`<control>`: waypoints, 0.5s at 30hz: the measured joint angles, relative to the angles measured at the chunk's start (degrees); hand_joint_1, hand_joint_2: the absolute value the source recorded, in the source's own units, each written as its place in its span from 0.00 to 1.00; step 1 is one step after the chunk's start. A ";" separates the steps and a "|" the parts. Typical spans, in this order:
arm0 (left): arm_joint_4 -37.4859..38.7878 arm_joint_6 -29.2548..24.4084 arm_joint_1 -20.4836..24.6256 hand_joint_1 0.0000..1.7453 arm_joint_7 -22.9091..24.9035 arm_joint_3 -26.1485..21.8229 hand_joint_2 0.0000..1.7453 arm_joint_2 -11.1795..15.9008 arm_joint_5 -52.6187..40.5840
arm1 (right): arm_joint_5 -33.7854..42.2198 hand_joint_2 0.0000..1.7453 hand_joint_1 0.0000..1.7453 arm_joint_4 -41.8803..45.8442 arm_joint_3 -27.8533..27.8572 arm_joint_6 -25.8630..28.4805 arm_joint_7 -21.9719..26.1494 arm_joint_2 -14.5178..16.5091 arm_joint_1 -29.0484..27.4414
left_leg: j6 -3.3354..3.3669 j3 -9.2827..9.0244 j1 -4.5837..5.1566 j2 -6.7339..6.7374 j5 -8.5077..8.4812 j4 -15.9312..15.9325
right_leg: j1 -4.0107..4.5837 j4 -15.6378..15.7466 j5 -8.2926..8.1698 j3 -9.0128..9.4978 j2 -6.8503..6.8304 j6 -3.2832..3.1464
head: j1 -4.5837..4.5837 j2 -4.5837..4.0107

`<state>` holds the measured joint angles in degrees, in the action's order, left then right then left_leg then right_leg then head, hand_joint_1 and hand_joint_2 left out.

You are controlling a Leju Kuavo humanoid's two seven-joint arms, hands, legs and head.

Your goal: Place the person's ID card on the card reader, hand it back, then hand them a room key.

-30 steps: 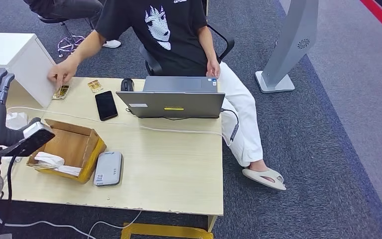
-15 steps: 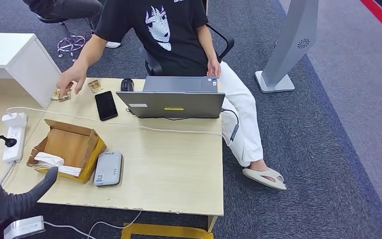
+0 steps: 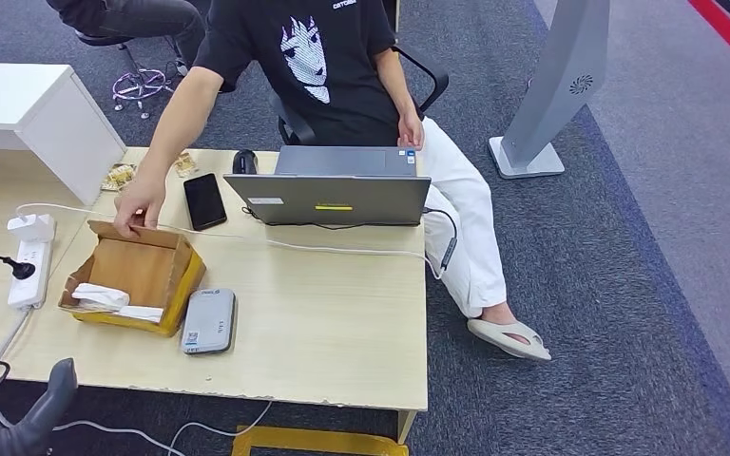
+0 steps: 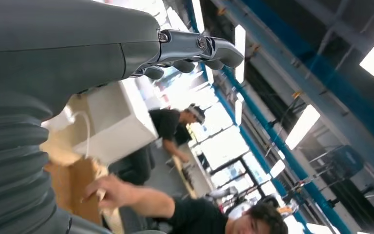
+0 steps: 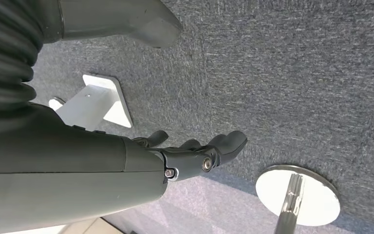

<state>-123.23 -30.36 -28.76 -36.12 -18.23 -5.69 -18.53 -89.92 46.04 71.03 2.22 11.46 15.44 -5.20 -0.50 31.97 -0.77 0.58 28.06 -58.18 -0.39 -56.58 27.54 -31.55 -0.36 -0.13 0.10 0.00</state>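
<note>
The grey card reader lies flat near the table's front edge, right beside an open cardboard box holding white items. A seated person in a black shirt reaches across, their hand on the box's far rim. My left hand points upward at the table's front left corner, just in front of the edge, thumb out and holding nothing. In the left wrist view its fingers are stretched out empty, with the person's hand beyond. My right hand hangs over grey carpet, fingers loosely extended, empty.
A laptop, black phone, mouse and snack packets sit along the table's far side. A power strip and white cable lie at the left. A white cabinet stands far left. A round metal base stands on the carpet.
My left hand has moved from over the table's left side to just in front of the table's front edge. The person's hand moved from the snack packets to the box's far rim.
</note>
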 joint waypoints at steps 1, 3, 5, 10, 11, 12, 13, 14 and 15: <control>-0.07 2.31 -0.01 0.00 0.53 -0.92 1.00 -1.50 1.80 | -0.01 1.00 0.00 0.14 0.32 -0.04 -0.12 0.15 -0.03 | 0.00 0.00 0.00 -0.01 0.00 0.00 | 0.00 0.00 0.00 0.00 -0.01 0.00 | 0.00 0.00; -0.08 7.23 0.03 0.00 3.08 -3.60 1.00 -5.11 6.78 | 0.08 1.00 0.00 0.23 0.91 0.41 -0.44 0.38 -0.10 | 0.00 0.00 0.00 -0.01 0.00 0.00 | 0.00 0.00 0.00 0.01 -0.01 0.00 | 0.01 0.00; 0.39 11.10 -0.02 0.00 9.73 -6.50 1.00 -8.22 16.01 | 0.55 1.00 0.00 0.04 1.22 1.54 -0.87 0.50 -0.15 | 0.00 0.00 0.01 -0.02 0.00 0.00 | 0.00 0.00 0.00 0.00 -0.01 0.00 | 0.02 0.00; 8.04 -2.80 -0.90 0.00 20.81 -10.21 1.00 -11.98 33.68 | 1.75 1.00 0.00 -1.82 1.49 3.78 -2.03 0.52 -0.18 | -0.01 -0.01 -0.03 -0.03 0.05 0.00 | 0.00 0.00 0.03 -0.02 -0.01 -0.03 | 0.00 0.00; 10.28 -5.81 -0.72 0.00 20.21 -10.87 1.00 -12.44 33.79 | 1.59 1.00 0.00 -2.29 1.55 3.92 -2.32 0.52 -0.18 | -0.01 0.00 -0.03 -0.08 0.06 0.01 | 0.01 0.00 0.06 -0.01 -0.07 -0.04 | 0.00 0.00; 12.71 -7.79 -0.32 0.00 19.58 -11.87 1.00 -12.80 33.29 | 1.40 1.00 0.00 -2.75 1.60 4.01 -2.58 0.52 -0.17 | -0.01 0.00 -0.03 -0.14 0.05 0.01 | 0.01 0.00 0.09 0.01 -0.13 -0.05 | 0.02 0.00; 14.93 -8.84 0.14 0.00 19.05 -13.03 1.00 -13.07 32.48 | 1.18 1.00 0.00 -3.16 1.63 4.03 -2.80 0.52 -0.16 | -0.01 0.00 -0.03 -0.19 0.05 0.01 | 0.01 0.00 0.11 0.03 -0.18 -0.06 | 0.02 0.00; 16.90 -9.29 0.56 0.00 18.67 -14.26 1.00 -13.29 31.72 | 1.02 1.00 0.00 -3.49 1.67 4.05 -2.96 0.52 -0.15 | -0.01 0.00 -0.03 -0.21 0.05 0.01 | 0.01 0.00 0.13 0.04 -0.20 -0.06 | 0.01 0.00; 18.50 -9.50 0.85 0.00 18.49 -15.36 1.00 -13.47 31.26 | 0.98 1.00 0.00 -3.73 1.71 4.09 -3.02 0.52 -0.15 | -0.02 -0.01 -0.03 -0.21 0.06 0.01 | 0.01 0.00 0.13 0.04 -0.19 -0.06 | 0.01 0.00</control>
<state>-104.74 -39.86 -27.91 -17.63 -33.58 -19.16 12.73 -88.95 42.31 72.73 6.32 8.44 15.96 -5.35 -0.52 31.96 -0.80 0.37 28.12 -58.17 -0.39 -56.58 27.67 -31.50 -0.55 -0.19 0.11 0.00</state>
